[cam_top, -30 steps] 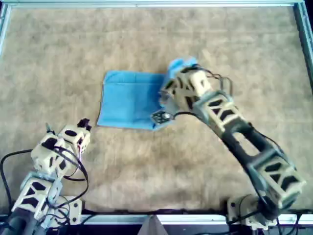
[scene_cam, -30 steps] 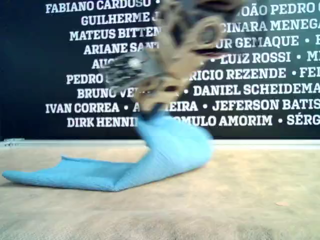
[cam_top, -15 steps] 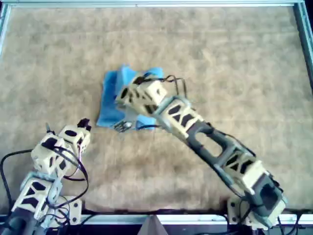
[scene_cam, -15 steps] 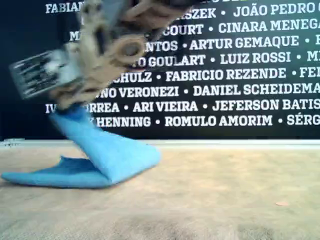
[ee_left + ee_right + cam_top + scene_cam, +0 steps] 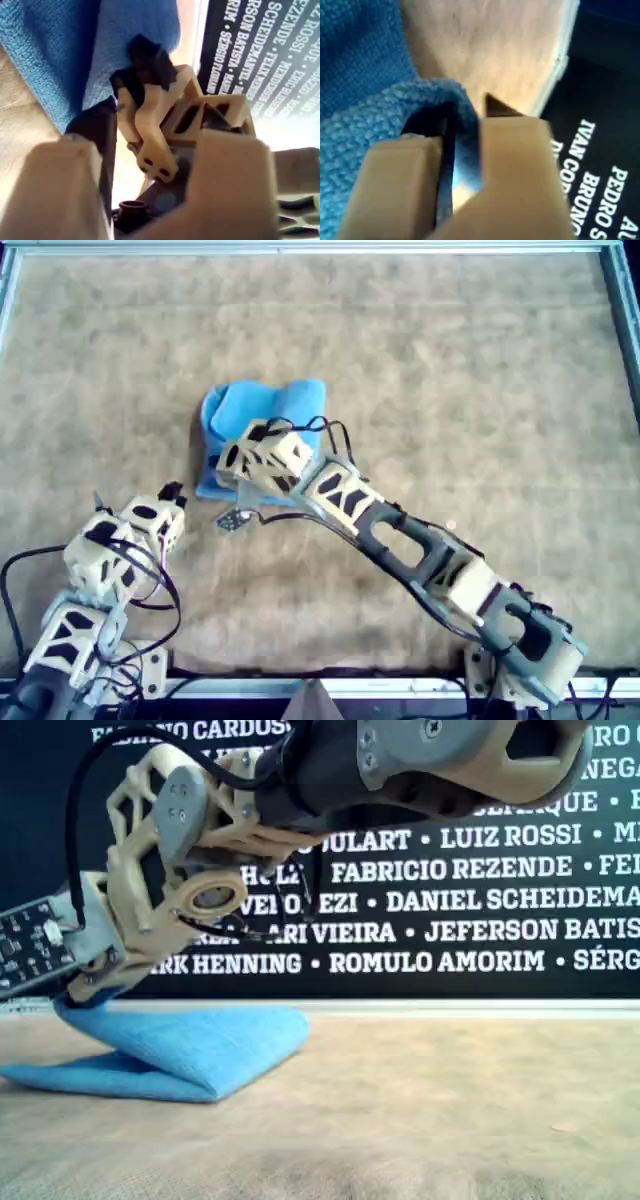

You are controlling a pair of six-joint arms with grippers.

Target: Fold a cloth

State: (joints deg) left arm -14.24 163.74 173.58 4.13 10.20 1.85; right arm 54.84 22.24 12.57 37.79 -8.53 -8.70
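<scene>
The light blue cloth (image 5: 290, 405) lies on the tan mat, doubled over itself, with its rounded fold at the exterior view's right (image 5: 200, 1045). My second gripper (image 5: 75, 998) is shut on the cloth's upper edge, low over the lower layer at the exterior view's left. Up close in the second wrist view, the cloth (image 5: 355, 100) is pinched between the jaws of that gripper (image 5: 462, 145). My first gripper (image 5: 172, 492) sits apart from the cloth, toward the overhead view's lower left. It looks open and empty (image 5: 145, 57), with the cloth (image 5: 45, 45) beyond it.
The tan mat (image 5: 450, 360) covers the framed table. A metal rim (image 5: 300, 248) runs along its edges. A dark banner with white names (image 5: 480, 900) stands behind the table. The second arm (image 5: 400, 540) stretches across from the overhead view's lower right.
My second gripper has carried the held cloth edge from right to left in the overhead view and lowered it, laying that half over the other half. The first arm has not moved.
</scene>
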